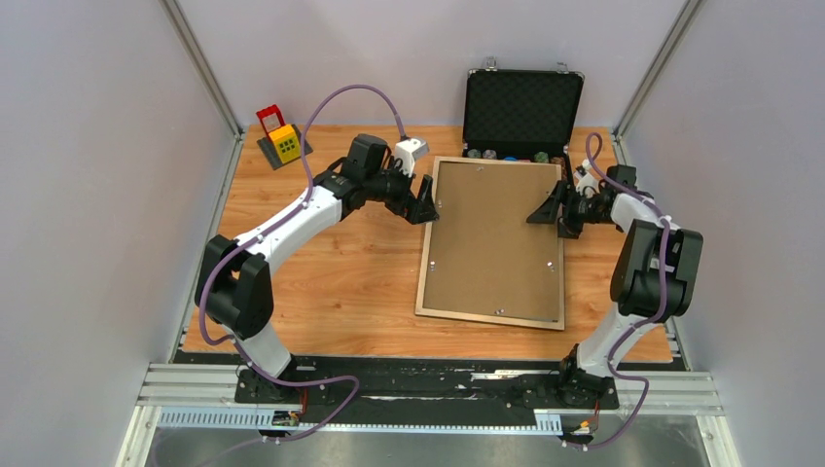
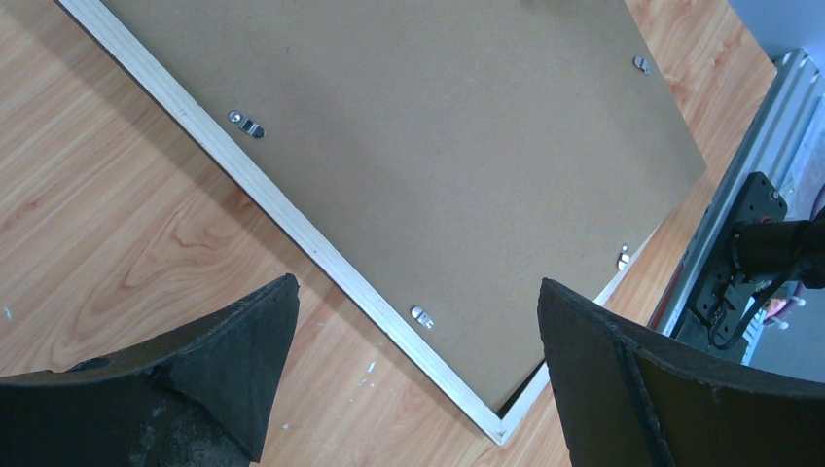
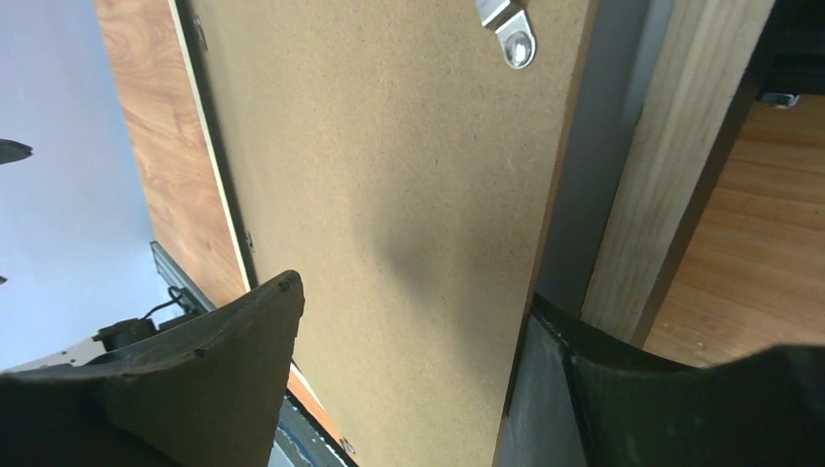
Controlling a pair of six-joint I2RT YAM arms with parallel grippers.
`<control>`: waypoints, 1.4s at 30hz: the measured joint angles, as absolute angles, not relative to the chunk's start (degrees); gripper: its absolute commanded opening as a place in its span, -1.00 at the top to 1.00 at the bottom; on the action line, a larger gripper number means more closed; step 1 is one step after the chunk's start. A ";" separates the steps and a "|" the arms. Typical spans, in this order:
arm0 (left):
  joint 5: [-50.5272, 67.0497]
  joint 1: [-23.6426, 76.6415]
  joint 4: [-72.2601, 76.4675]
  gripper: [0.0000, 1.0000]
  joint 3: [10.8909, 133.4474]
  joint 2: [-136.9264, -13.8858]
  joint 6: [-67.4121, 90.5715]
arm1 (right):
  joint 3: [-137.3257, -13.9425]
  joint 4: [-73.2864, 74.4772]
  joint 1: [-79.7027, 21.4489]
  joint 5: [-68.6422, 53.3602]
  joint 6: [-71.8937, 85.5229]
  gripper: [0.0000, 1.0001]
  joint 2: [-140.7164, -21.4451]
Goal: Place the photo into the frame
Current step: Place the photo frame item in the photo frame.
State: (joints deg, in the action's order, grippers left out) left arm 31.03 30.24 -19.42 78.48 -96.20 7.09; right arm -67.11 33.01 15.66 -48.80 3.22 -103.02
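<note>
Frame point(image 1: 491, 318) lies back-up on the table point(image 1: 360, 282), brown backing board point(image 1: 493, 233) in it. Left gripper point(image 1: 425, 206) is spread wide at its far-left rail, and right gripper point(image 1: 547, 212) has its jaws apart over the far-right rail.

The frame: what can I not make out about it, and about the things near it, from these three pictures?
- All views: the photo is not seen; the backing board covers the inside of the frame, so whether a print lies beneath is hidden.
- Right wrist view: a finger of the right gripper hides the rail's lower part; contact cannot be told.
- Top view: what lies in the black case is too small to name.
</note>
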 measured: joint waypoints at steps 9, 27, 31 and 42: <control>31.03 30.24 -19.49 -1.00 78.48 -96.20 7.03 | -67.13 34.15 14.17 -43.16 2.72 -0.44 -100.92; 28.88 30.24 -19.55 -1.00 78.48 -96.20 6.35 | -67.18 36.16 13.56 -31.79 -0.73 -0.46 -92.58; 27.66 30.24 -19.55 -1.00 78.28 -96.20 6.07 | -67.18 36.01 13.56 -29.95 -1.72 -0.46 -89.54; 24.60 30.22 -19.94 -1.00 75.31 -96.20 5.52 | -62.15 33.10 13.56 -25.96 -3.14 -0.36 -87.77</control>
